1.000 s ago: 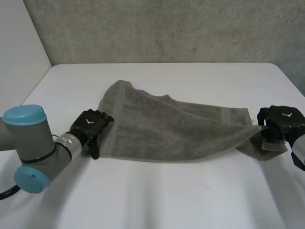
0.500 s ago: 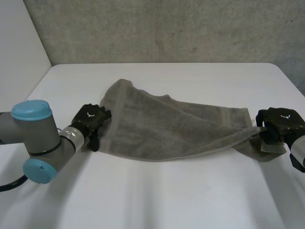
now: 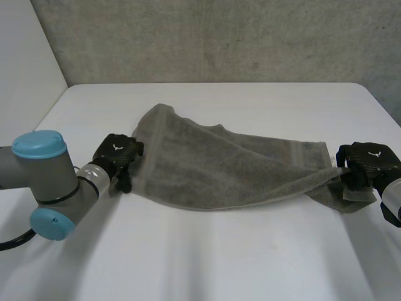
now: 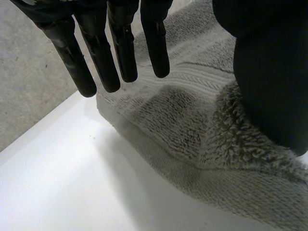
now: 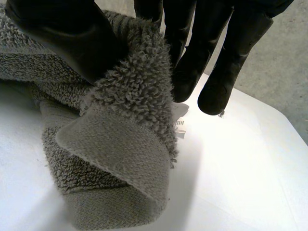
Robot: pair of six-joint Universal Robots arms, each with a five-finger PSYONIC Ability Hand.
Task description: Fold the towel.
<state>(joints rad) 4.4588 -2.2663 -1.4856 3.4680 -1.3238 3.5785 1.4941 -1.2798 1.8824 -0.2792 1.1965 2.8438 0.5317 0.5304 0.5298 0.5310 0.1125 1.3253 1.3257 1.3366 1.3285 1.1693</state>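
left hand (image 4: 122, 43) outstretched, towel (image 4: 192, 120) edge beneath

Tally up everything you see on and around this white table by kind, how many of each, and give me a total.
towel: 1
robot hands: 2, the left hand and the right hand
table: 1
Total: 4

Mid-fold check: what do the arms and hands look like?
The left arm has grey cylindrical joints, light-blue caps and a silvery wrist cuff. The left hand and right hand are black, with slim fingers, a thick thumb and a small white winged mark on the back.
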